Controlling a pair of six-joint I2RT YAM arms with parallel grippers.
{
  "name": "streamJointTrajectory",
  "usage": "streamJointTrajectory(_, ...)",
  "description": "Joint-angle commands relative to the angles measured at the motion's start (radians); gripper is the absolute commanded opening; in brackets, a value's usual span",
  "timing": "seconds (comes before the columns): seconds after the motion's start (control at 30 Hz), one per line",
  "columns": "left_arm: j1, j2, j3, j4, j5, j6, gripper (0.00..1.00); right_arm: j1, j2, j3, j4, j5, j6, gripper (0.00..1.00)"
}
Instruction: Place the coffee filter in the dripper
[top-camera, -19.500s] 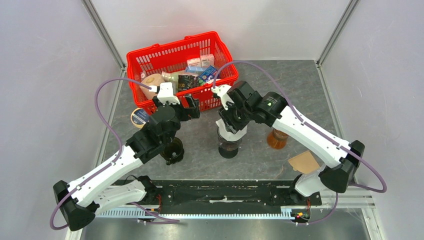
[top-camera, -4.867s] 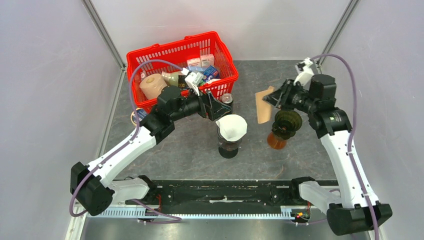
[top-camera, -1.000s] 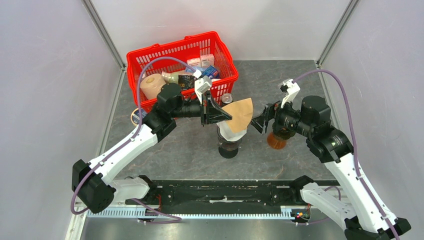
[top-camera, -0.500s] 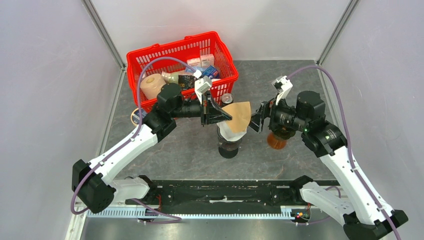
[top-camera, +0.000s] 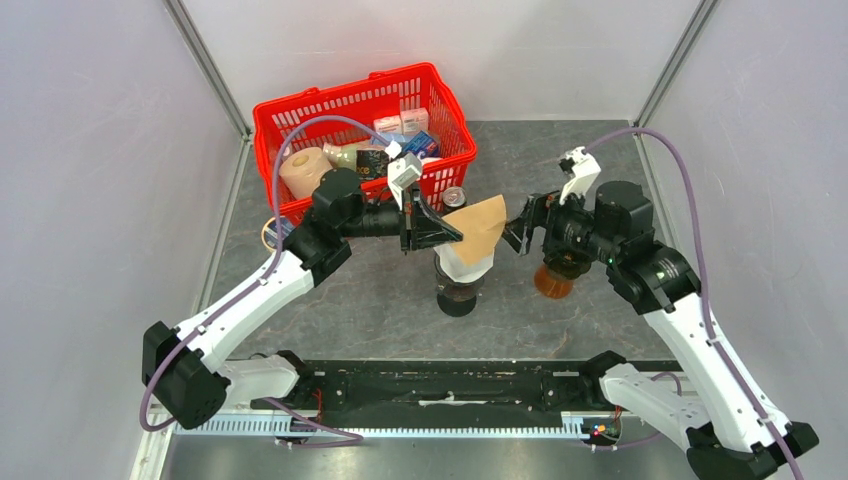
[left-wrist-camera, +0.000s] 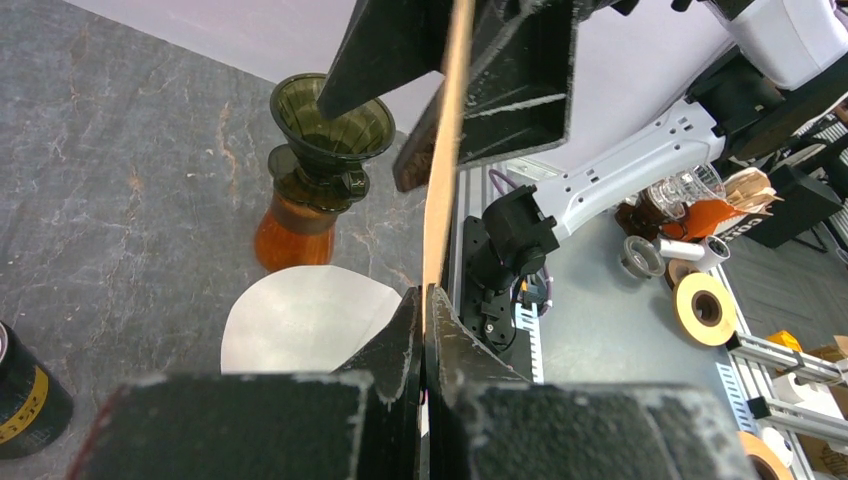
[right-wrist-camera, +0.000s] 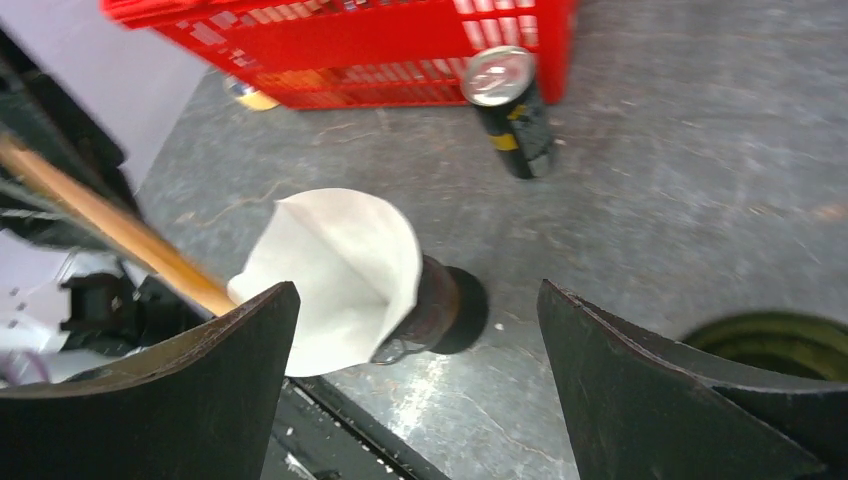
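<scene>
A brown coffee filter (top-camera: 482, 225) hangs in the air over the table's middle, my left gripper (top-camera: 452, 236) shut on its left edge. In the left wrist view the filter (left-wrist-camera: 441, 150) shows edge-on, rising from the closed tips of the left gripper (left-wrist-camera: 424, 300). My right gripper (top-camera: 518, 236) stands open just right of the filter, with nothing between its fingers. Below sits a white filter (top-camera: 468, 262) in a holder on a dark carafe (top-camera: 457, 298). The dark green dripper (top-camera: 568, 262) stands empty on an amber carafe (top-camera: 553, 285), under my right wrist.
A red basket (top-camera: 300, 100) full of groceries stands at the back left. A black can (top-camera: 455, 197) is in front of it, and a tape roll (top-camera: 272, 232) lies beside the left arm. The black rail (top-camera: 450, 385) runs along the near edge.
The right gripper has shifted slightly toward the back, opening wide beside the brown filter. The left gripper and the filter have moved to over the table's middle.
</scene>
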Motion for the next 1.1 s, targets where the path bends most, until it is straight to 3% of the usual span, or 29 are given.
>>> streamJointTrajectory(0.0, -0.003, -0.04, -0.008, 0.037, -0.014, 0.019, 0.02, -0.001, -0.045, 0.053, -0.113, 0.253, 0.023, 0.97)
streamJointTrajectory(0.23, -0.003, -0.043, -0.007, 0.044, -0.015, 0.012, 0.02, -0.002, -0.036, 0.036, -0.133, 0.222, 0.036, 0.97)
streamJointTrajectory(0.6, -0.003, -0.045, -0.017, 0.087, -0.07, -0.025, 0.02, -0.003, -0.05, -0.024, -0.087, -0.037, 0.122, 0.97)
streamJointTrajectory(1.07, -0.003, -0.057, -0.033, 0.137, -0.076, -0.06, 0.02, -0.002, 0.005, -0.02, -0.019, -0.02, 0.136, 0.97)
